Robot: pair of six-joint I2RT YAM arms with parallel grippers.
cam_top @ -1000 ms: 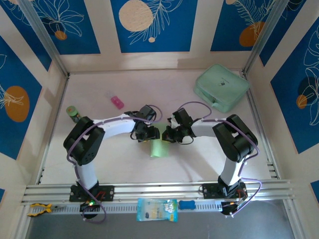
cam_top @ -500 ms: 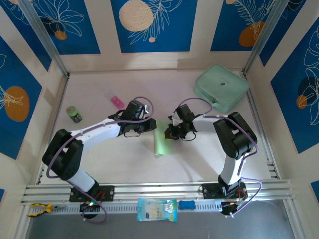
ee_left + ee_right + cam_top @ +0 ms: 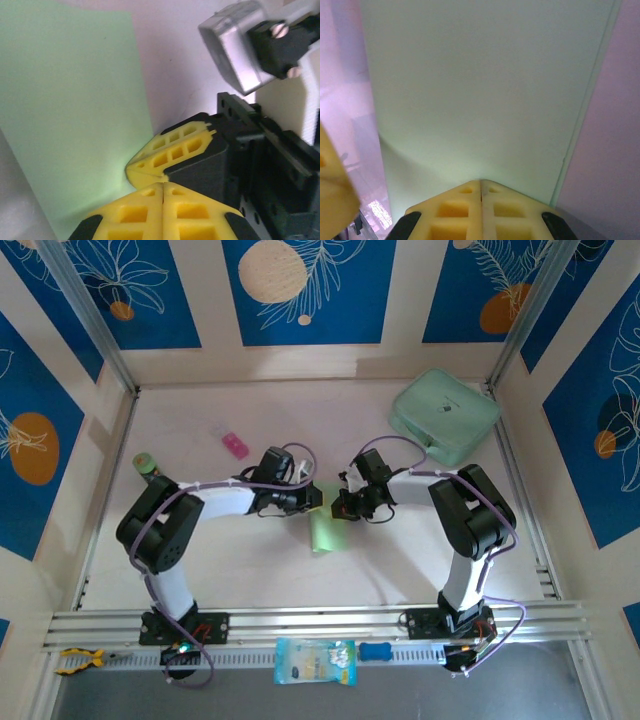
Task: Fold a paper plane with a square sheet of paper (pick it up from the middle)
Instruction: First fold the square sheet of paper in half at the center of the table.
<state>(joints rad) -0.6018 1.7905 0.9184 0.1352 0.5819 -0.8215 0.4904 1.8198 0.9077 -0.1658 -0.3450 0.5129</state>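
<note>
Top view: the folded paper sheet [image 3: 325, 531] lies mid-table, its long axis running toward the bases. The left gripper [image 3: 312, 500] and the right gripper [image 3: 340, 508] face each other across its far half, the left a little farther back.

Left wrist: the left gripper [image 3: 163, 184] is clenched and the sheet lies to its left. I cannot tell whether it is pinched.

Right wrist: the right gripper [image 3: 481, 181] is clamped on the sheet's edge, and the paper stretches straight ahead.

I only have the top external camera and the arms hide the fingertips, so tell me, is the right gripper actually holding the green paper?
Observer: Yes, the right wrist view shows the right gripper shut, the paper running out from its tips.
Operator: And the other arm?
Observer: The left gripper is shut too, at the paper's edge in the left wrist view; whether it pinches paper I cannot tell.
Operator: How near are they?
Observer: The right gripper's yellow finger sits right against the left's closed tips.
</note>
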